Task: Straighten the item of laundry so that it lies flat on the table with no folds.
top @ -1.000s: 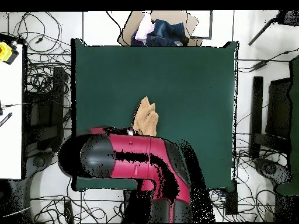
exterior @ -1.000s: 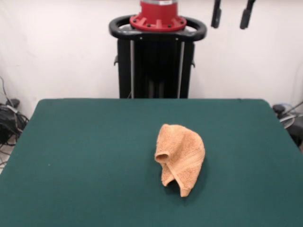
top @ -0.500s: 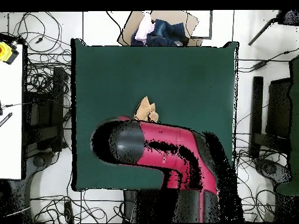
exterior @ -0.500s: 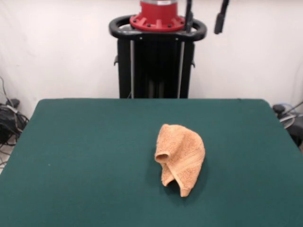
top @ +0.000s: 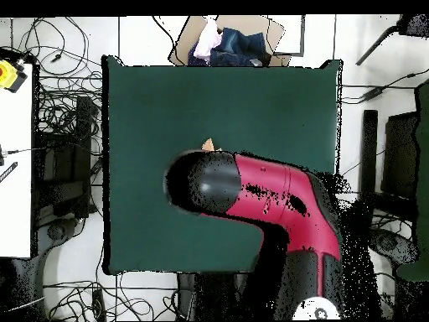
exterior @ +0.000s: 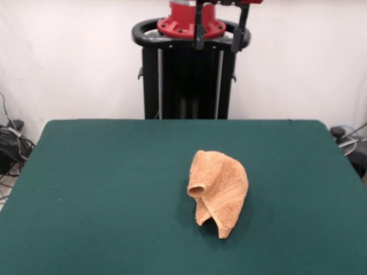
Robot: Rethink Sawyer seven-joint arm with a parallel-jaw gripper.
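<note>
The green counter (exterior: 114,189) carries a crumpled peach towel (exterior: 219,190) right of centre, nearer the front edge. High above, the gripper (exterior: 218,33) hangs with fingers spread, touching nothing. Approach seems underway; next it must descend onto a loose towel edge.
</note>
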